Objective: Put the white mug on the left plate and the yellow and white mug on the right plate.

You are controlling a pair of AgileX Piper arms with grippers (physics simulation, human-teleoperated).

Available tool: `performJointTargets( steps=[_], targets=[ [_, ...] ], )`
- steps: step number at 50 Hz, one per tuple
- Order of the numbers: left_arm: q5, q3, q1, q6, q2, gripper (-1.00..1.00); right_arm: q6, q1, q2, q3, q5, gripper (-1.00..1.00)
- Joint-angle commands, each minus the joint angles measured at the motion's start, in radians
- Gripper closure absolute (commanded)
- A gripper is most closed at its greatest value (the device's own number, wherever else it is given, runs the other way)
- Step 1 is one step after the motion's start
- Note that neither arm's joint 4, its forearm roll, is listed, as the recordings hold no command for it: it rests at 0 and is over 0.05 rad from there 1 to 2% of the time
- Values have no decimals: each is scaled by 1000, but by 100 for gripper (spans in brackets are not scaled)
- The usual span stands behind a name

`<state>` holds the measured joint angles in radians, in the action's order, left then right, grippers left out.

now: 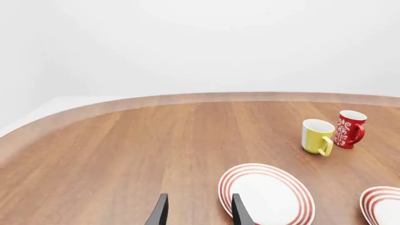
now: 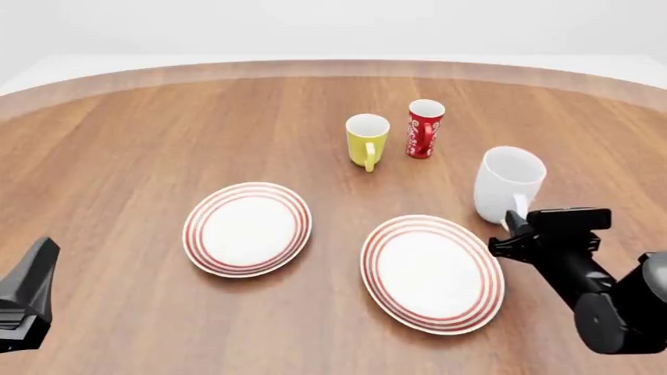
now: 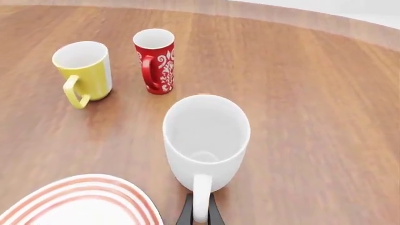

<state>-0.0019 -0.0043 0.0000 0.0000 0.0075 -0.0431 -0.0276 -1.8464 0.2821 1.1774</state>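
The white mug (image 2: 508, 181) stands on the table, just beyond the right plate (image 2: 432, 272). My right gripper (image 2: 514, 228) is at its near side. In the right wrist view the dark fingers (image 3: 185, 211) press on either side of the white mug's (image 3: 206, 136) loop handle, so the right gripper (image 3: 200, 213) is shut on it. The yellow and white mug (image 2: 367, 141) stands further back, handle towards me. The left plate (image 2: 248, 229) lies bare. My left gripper (image 2: 40, 262) hovers low at the front left, open and holding nothing, its fingers (image 1: 160, 213) beside the left plate (image 1: 265, 194).
A slim red mug with white pattern (image 2: 424, 128) stands right next to the yellow and white mug (image 3: 84, 70). The right plate's edge (image 1: 381, 206) shows in the left wrist view. The round wooden table's far rim (image 2: 333, 69) curves behind the mugs.
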Motion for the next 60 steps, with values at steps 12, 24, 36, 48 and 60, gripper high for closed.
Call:
performJointTargets(
  steps=[12, 24, 36, 48, 60],
  targets=[
    [0, 0, 0, 0, 0, -100, -11, -38, 218, -49, -86, 100],
    [0, 0, 0, 0, 0, -100, -41, -88, 395, -82, -190, 100],
    [0, 0, 0, 0, 0, -100, -58, -142, 513, -69, -292, 100],
    [0, 0, 0, 0, 0, -100, -59, -241, 621, -37, -396, 100],
    [0, 0, 0, 0, 0, -100, -71, -309, 669, 11, -470, 100]
  ],
)
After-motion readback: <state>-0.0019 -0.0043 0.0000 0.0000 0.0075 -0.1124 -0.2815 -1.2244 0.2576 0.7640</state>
